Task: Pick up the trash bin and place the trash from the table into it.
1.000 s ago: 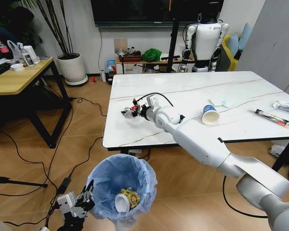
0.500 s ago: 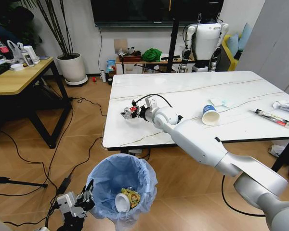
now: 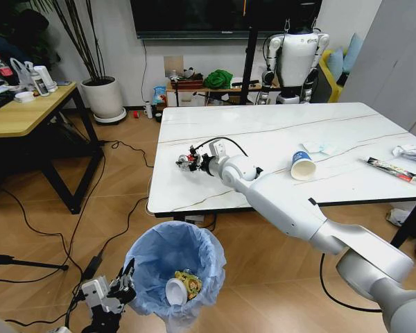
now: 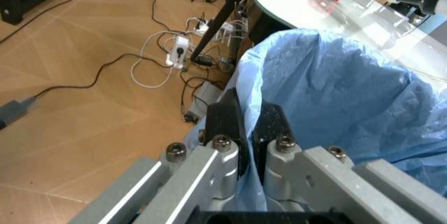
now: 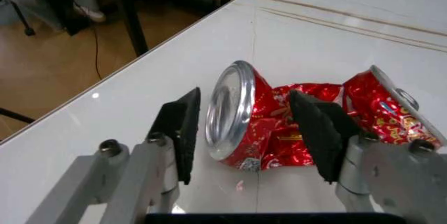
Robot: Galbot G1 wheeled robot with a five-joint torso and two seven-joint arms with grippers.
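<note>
Can (image 5: 279, 119) between my right pincer's (image 5: 244, 130) parted fingers looks light, crumpled, slippery; I'd squeeze its creased middle, left pincer (image 4: 248, 130) clenching bin (image 4: 335, 93).

No text, brand, number or sign can be read anywhere. The crushed red metal can (image 5: 293, 124) on the white marble-look counter (image 5: 328, 20) carries gold and white markings, but they are too crumpled to make out. The white-and-blue paper cup (image 3: 303, 165) and the long thin dark wrapper (image 3: 392, 169) farther along the counter bear print too small to read, as do the bottles (image 3: 3, 67) on the light wooden desk.
</note>
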